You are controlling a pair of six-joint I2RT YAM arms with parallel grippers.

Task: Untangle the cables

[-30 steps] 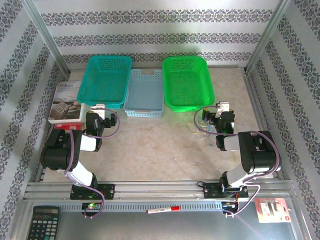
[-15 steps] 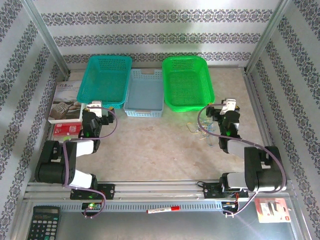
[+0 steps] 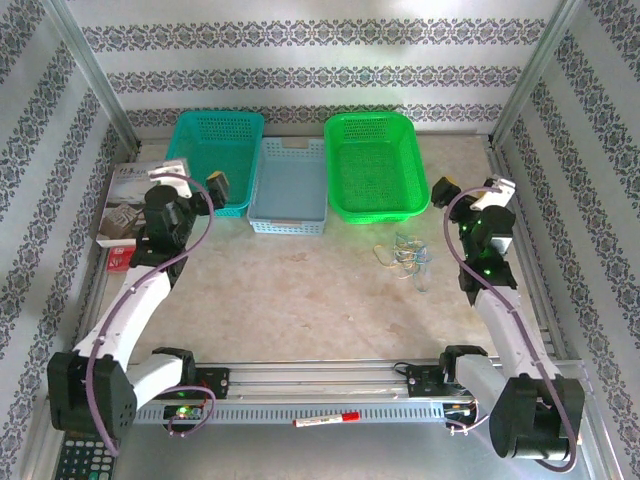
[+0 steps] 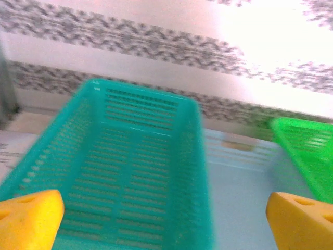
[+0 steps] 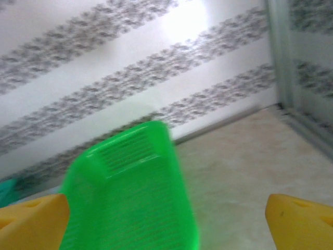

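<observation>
The table [image 3: 300, 300] is a pale, mottled surface walled with striped paper. Three baskets stand along its far edge: a teal basket [image 3: 213, 160] on the left, a lower pale blue basket [image 3: 288, 190] in the middle and a green basket [image 3: 372, 165] on the right. The left arm stretches up the left side. Its left gripper [image 3: 197, 178] is at the teal basket's near left corner and faces the back wall, with yellow fingertips [image 4: 28, 219] spread wide and nothing between them. The right arm runs up the right side. The right gripper [image 3: 470, 190] is just right of the green basket, its jaws equally wide and empty. The cables [image 3: 405, 258] lie in a small loose bunch on the bare table. They are just in front of the green basket's near right corner, left of the right arm and touched by neither gripper. Whitish, yellow and darker strands are curled together, and the crossings are too fine to make out.

The main risk is probably a grab that takes several strands at once. That would drag the whole bunch or pull the knot tighter. Thin wire lying flat could also slip out from under the fingers. The left gripper is well apart from the bunch and needs a long reach across. A descent close to the green basket could clip its rim.
</observation>
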